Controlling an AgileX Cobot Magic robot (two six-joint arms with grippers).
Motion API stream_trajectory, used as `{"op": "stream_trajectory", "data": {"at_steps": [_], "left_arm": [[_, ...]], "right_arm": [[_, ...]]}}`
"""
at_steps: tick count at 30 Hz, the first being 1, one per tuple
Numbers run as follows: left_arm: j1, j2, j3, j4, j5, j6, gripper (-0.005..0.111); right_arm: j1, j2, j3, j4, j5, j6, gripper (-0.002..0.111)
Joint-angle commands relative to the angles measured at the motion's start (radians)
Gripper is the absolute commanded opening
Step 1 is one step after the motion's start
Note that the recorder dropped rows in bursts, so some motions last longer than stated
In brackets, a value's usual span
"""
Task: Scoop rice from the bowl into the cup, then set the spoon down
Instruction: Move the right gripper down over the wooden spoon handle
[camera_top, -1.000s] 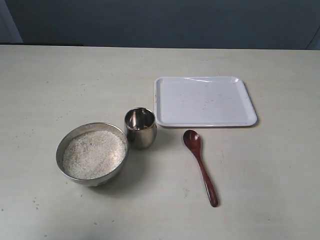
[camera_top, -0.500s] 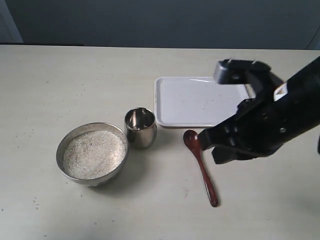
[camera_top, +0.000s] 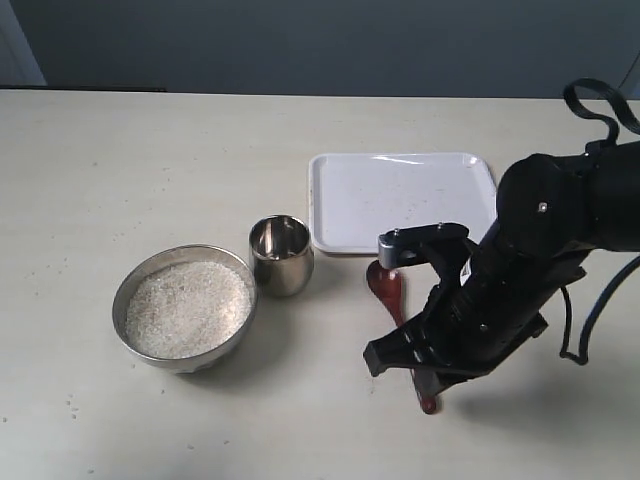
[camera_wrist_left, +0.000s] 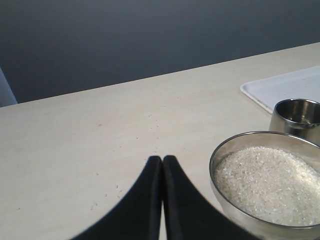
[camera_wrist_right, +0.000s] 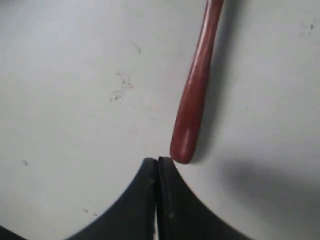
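Observation:
The dull metal bowl (camera_top: 178, 362) holds off-white rice (camera_top: 187, 308) at the left of the table. Just to its right stands the small shiny cup (camera_top: 281, 255). The dark red-brown spoon (camera_top: 385, 283) lies flat on the table, and my right arm covers most of its handle. My right gripper (camera_top: 423, 387) is shut and holds nothing. In the right wrist view its tips (camera_wrist_right: 157, 161) sit right beside the end of the spoon handle (camera_wrist_right: 197, 85). My left gripper (camera_wrist_left: 161, 159) is shut and empty, well above the table next to the bowl (camera_wrist_left: 218, 187) of rice (camera_wrist_left: 270, 182). The exterior view does not show it.
A white rectangular tray (camera_top: 410, 200) lies behind the spoon and to the right of the cup. The left wrist view shows the cup (camera_wrist_left: 297, 116) and a corner of the tray (camera_wrist_left: 285, 87) beyond the bowl. A dark wall stands behind the table's far edge.
My right arm came in from the right, then moved down and toward the front until it stood over the spoon's handle. Bowl, cup, tray and spoon have not moved.

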Motion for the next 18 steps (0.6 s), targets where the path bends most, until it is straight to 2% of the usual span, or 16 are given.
{"op": "stream_trajectory", "data": {"at_steps": [1, 9, 11, 15, 18], "left_arm": [[-0.002, -0.004, -0.002, -0.001, -0.015, -0.002, 0.001], [-0.002, -0.004, -0.002, -0.001, -0.015, -0.002, 0.001], [-0.002, -0.004, -0.002, -0.001, -0.015, -0.002, 0.001], [-0.002, -0.004, -0.002, -0.001, -0.015, -0.002, 0.001], [-0.002, -0.004, -0.002, -0.001, -0.015, -0.002, 0.001]], "right_arm": [[0.005, 0.010, -0.001, -0.020, -0.055, 0.002, -0.001], [0.005, 0.010, -0.001, -0.072, -0.111, -0.001, 0.002], [0.005, 0.010, -0.001, -0.074, -0.121, -0.003, 0.012], [0.005, 0.010, -0.001, -0.079, -0.141, -0.003, 0.046], [0.005, 0.012, -0.001, -0.079, -0.139, -0.003, 0.061]]}}
